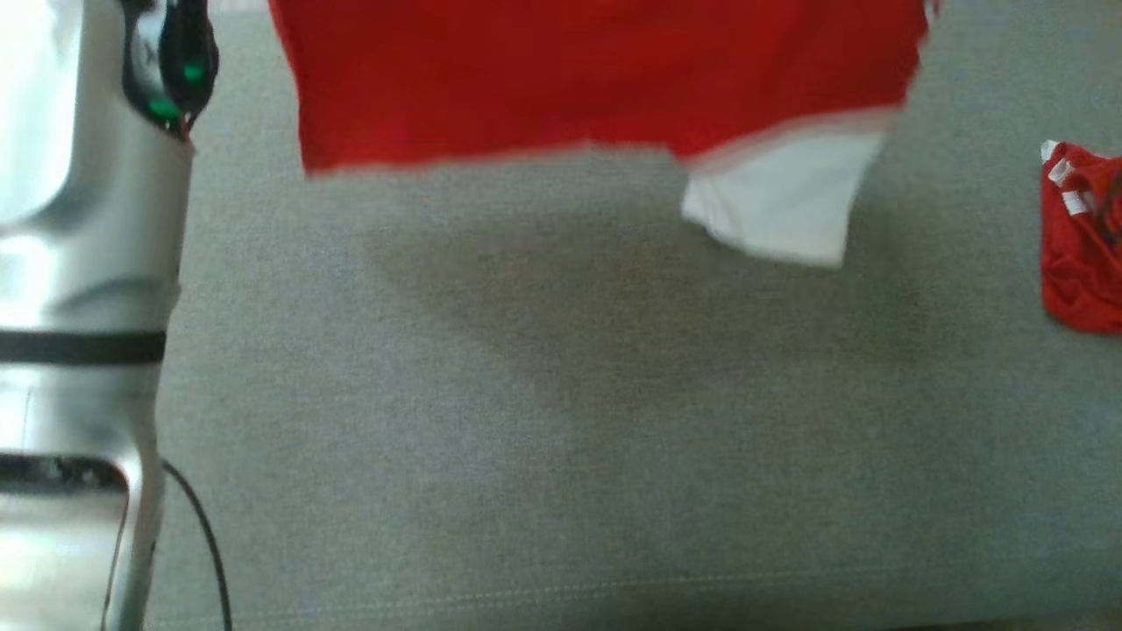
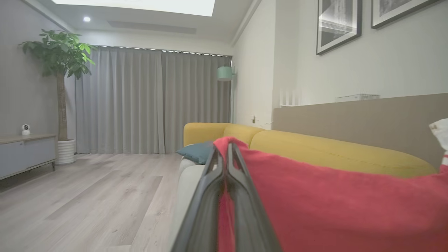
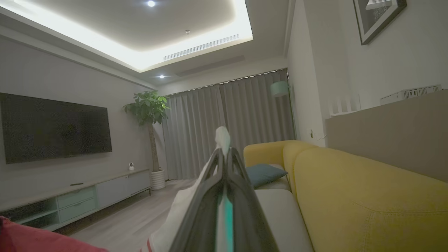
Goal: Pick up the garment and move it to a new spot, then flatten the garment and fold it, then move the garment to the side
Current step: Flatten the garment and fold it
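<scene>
Grey woven upholstery [image 1: 561,438], with a stitched seam near its front edge, spreads across the head view. At the top hangs the red garment with a white short sleeve [image 1: 596,79]. Its straight hem is blurred, and a soft shadow lies on the fabric below. A glossy silver forearm [image 1: 79,263] banded in black rises at the left. A crumpled red cloth with white stripes [image 1: 1082,241] lies well apart at the right edge.

From the left wrist, the left claw [image 2: 225,148] has its two long dark fingers pressed together on an upper corner of the red fabric. The cloth stretches away to the right in front of a rounded mustard-yellow sofa back [image 2: 332,150] and a teal cushion [image 2: 196,152].

From the right wrist, the right claw [image 3: 224,154] is likewise fully closed, pinching the garment's soft white cloth. A rounded tuft of it pokes past the fingertips.
</scene>
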Controlling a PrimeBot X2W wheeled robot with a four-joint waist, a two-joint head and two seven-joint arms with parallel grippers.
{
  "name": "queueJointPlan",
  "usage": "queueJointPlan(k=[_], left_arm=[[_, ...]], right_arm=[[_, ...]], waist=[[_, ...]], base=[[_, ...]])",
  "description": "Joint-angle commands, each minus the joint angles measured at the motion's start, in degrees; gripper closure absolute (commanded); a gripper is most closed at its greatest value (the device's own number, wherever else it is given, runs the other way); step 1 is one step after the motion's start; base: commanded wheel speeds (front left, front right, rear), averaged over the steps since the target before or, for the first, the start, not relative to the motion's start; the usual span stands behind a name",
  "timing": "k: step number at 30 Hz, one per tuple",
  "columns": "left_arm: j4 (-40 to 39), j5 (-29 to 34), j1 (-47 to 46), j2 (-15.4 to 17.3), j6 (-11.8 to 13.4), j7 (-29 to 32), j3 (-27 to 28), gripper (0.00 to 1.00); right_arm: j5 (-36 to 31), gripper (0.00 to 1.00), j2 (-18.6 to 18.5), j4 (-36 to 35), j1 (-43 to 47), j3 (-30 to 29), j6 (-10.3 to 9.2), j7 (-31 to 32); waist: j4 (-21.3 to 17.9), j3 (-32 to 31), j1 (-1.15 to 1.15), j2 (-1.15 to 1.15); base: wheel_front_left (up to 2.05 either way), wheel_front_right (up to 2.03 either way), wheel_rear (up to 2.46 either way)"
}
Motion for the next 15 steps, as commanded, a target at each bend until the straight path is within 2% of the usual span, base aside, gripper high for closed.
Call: queueJointPlan(k=[1, 5, 9, 15], left_arm=[[-0.87, 0.09, -3.46, 1.68, -0.08, -0.47, 2.05, 1.0], [8.71, 0.48, -7.39, -0.09, -0.62, -1.81, 2.16, 1.0], [17.28, 0.87, -8.75, -2.03, -1.24, -2.14, 1.9, 1.0], [24.03, 0.77, -6.0, -4.24, -1.94, -2.2, 3.06, 1.0]], right_arm=[[-0.42, 1.0, 1.07, -0.71, -2.27, 0.34, 0.19, -0.78], [-1.05, 1.0, 3.73, 9.9, -6.88, 2.75, 0.19, -5.3], [-0.96, 1.0, 7.14, 19.8, -8.71, 5.51, 0.19, -6.37], [1.62, 1.0, 10.47, 28.21, -6.21, 9.32, 0.19, -8.03]], waist=[[0.18, 0.17, 0.0, 0.0], [0.31, 2.31, 0.0, 0.0], [0.09, 5.64, 0.0, 0.0], [0.0, 9.85, 0.0, 0.0]], base=[[0.0, 0.0, 0.0], [0.0, 0.0, 0.0], [0.0, 0.0, 0.0], [0.0, 0.0, 0.0]])
